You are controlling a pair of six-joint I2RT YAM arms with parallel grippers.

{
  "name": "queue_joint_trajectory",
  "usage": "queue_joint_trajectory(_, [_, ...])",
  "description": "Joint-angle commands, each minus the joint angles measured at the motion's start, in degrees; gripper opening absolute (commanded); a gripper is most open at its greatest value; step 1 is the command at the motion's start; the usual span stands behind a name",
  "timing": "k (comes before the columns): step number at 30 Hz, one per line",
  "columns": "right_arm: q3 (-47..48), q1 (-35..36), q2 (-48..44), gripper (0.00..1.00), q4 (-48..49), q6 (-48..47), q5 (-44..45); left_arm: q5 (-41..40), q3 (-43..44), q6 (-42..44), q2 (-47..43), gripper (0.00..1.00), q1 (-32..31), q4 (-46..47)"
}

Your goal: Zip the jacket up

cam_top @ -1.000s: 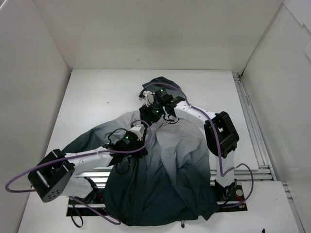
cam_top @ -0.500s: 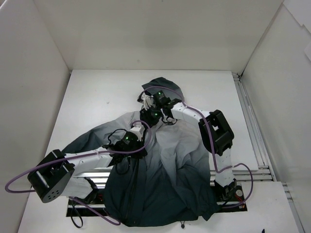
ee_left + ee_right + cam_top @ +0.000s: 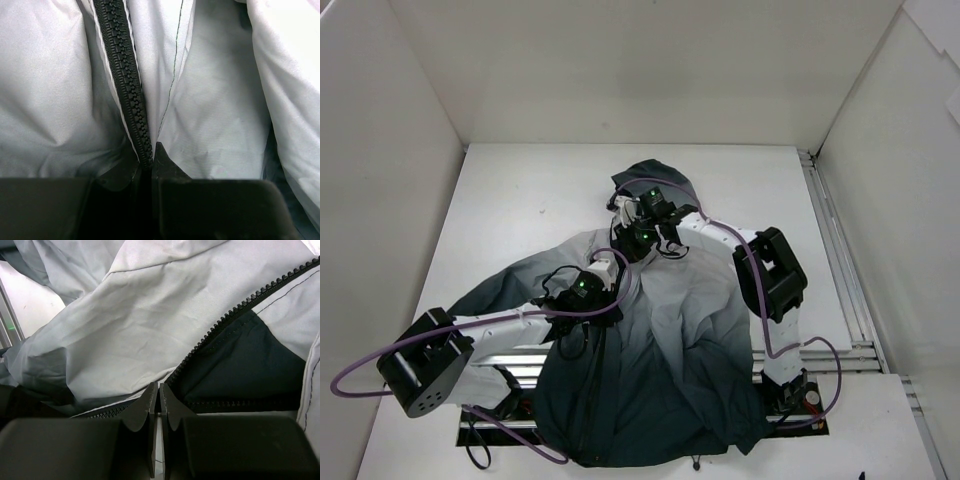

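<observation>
The jacket lies spread on the worktop, with the hood far and the dark hem near. The left claw is clamped on the zipper at the chest. The right claw is pressed together at the open zipper edge near the collar.

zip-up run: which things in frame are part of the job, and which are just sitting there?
In the job:
- jacket
- zipper
- left pincer, shut on the zipper
- right pincer, shut where the zipper forks open; what it pinches is hidden

Just there:
- purple cables
- metal rails on the right
- white walls
</observation>
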Motion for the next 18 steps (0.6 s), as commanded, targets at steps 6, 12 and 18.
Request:
queue_joint_trajectory(6, [2.39,-0.69,-6.84,0.00,2.23,-1.95,8.98,2.49,-0.07,-0.48,-1.43,0.00,-0.83,-0.12])
queue_joint_trajectory(12, [8.02,-2.44,-7.64,0.00,4.16,-1.42,21.56,1.26,-3.15,-2.42,-6.87,0.00,-0.83,-1.26])
queue_joint_trajectory(18, [14.08,-4.65,-7.11,0.00,6.09,-0.54,31.05,-1.99,-5.35,-3.56,-13.12,0.00,-1.35,-5.04])
